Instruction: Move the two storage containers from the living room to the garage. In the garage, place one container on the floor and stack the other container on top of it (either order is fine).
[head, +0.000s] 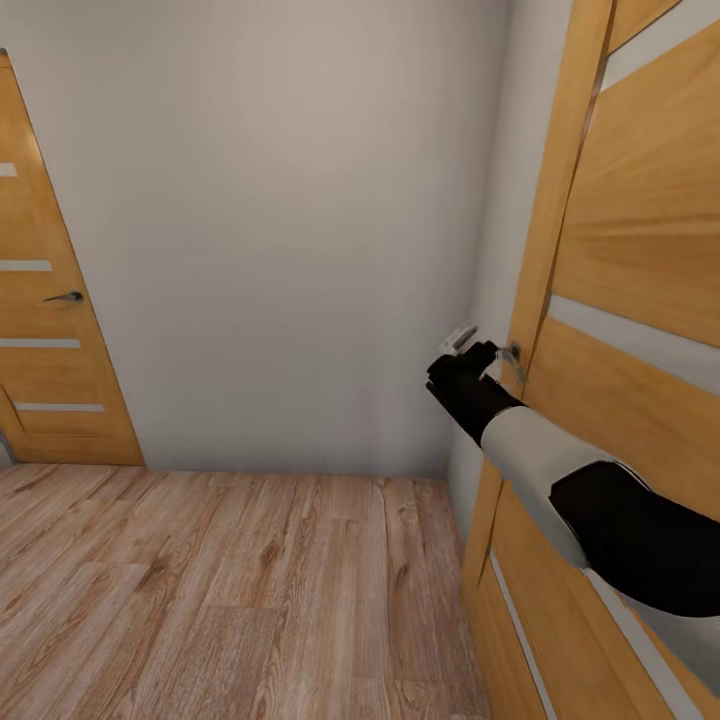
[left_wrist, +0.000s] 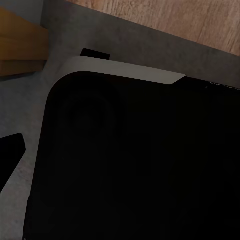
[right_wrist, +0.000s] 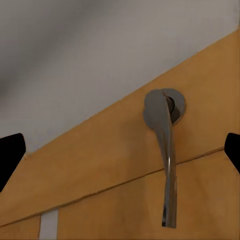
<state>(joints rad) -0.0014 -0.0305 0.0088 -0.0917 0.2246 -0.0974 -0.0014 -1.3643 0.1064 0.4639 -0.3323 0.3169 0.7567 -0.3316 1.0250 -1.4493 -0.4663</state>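
Here a plain grey-white wall stands ahead of the right gripper, above a light wood plank floor. A wooden door is just beside the right gripper, whose fingers are spread wide, with the metal door handle between them, untouched. The storage containers are out of sight. Whether the left gripper is spread or closed cannot be told.

A wall stands straight ahead, with the plank floor running up to its foot. A door stands at the far left, its handle on the edge nearer the wall. A second door stands close on the right, and the right pincer sits just before its lever handle.
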